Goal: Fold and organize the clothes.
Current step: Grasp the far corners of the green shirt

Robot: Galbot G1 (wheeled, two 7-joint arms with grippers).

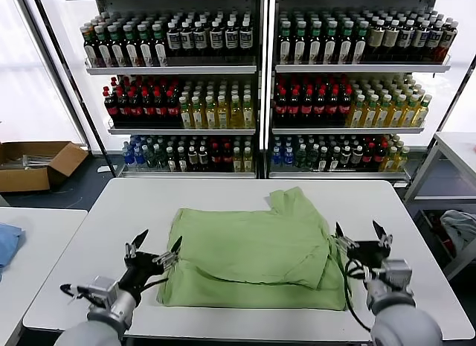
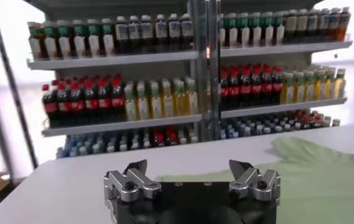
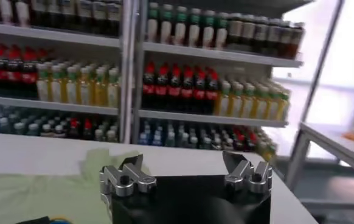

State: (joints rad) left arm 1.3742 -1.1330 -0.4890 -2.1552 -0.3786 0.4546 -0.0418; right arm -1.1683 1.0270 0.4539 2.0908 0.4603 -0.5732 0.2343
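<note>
The green shirt (image 1: 256, 257) lies folded in the middle of the white surface (image 1: 111, 212). The left tool (image 1: 155, 248) is at the shirt's left edge, fingers wide apart, holding nothing. The right tool (image 1: 362, 234) is at the right edge, also wide apart.

Grey arms, black wrists, silver-knuckled jaws, black cables

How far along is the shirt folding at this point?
Done: the green polo shirt lies partly folded on the white table, one sleeve sticking out toward the shelves. In hand: nothing; the left gripper and right gripper flank it, open. Left: further folds and tidying.
</note>
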